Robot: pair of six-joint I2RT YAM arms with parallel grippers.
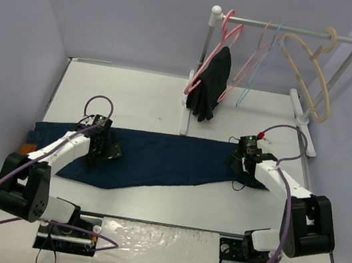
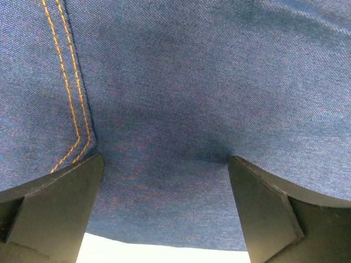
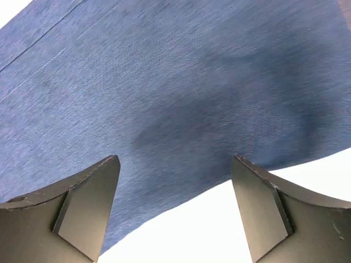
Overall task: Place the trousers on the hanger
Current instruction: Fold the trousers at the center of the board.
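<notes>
The dark navy trousers lie flat across the table, with the brown waistband patch at the far left. My left gripper is open and low over the trousers' left part. Its wrist view shows denim with orange stitching between the spread fingers. My right gripper is open over the leg end on the right. Its wrist view shows the denim edge and white table between the fingers. The light-blue hanger hangs on the rack at the back.
The white rack stands at the back right. It holds pink hangers, a black garment and a thick beige hanger. Its feet rest on the table. Purple walls close in the left, right and back.
</notes>
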